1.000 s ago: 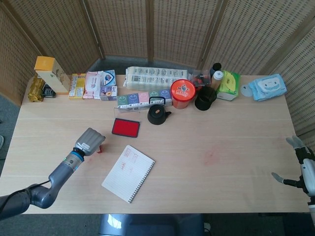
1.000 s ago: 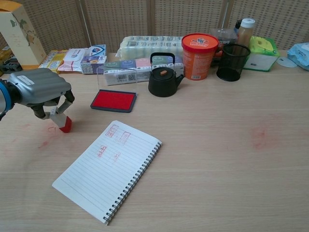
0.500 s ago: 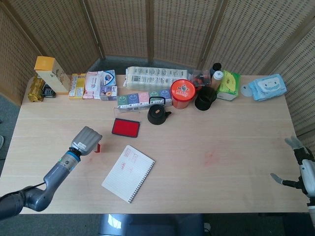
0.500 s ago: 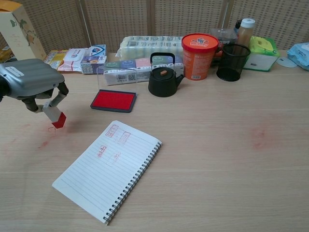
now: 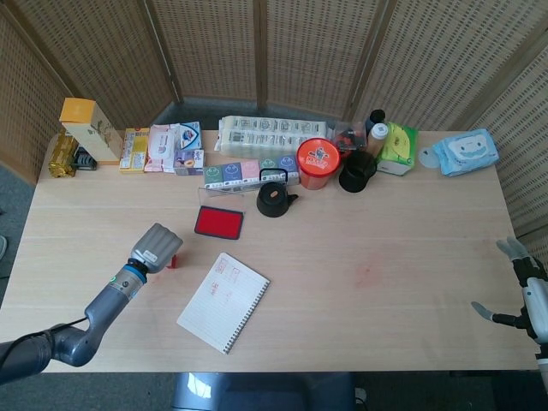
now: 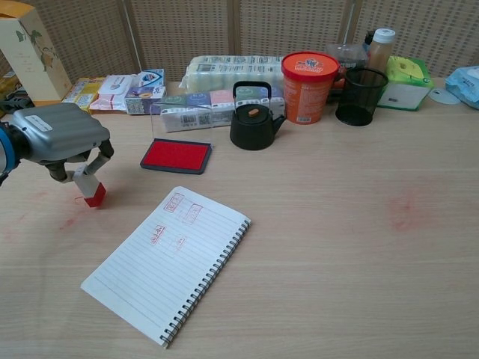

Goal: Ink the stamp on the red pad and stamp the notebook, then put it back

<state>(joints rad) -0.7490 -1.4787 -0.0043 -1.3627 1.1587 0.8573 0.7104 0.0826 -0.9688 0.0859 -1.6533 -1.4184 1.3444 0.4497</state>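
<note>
Head view: left hand (image 5: 157, 246) grips stamp (image 5: 174, 259), left of notebook (image 5: 223, 301), below pad (image 5: 218, 222). Right hand (image 5: 524, 295) at table's right edge, fingers spread, empty.
Chest view: stamp (image 6: 93, 192) pinched in fingers (image 6: 96, 161), red base down on table (image 6: 337, 224).

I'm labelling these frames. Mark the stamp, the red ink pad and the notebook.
stamp (image 6: 93, 194), chest view, on its red base below the fingers
red ink pad (image 6: 176, 155), chest view, middle of the red surface
notebook (image 5: 223, 301), head view, middle of the open lined page
</note>
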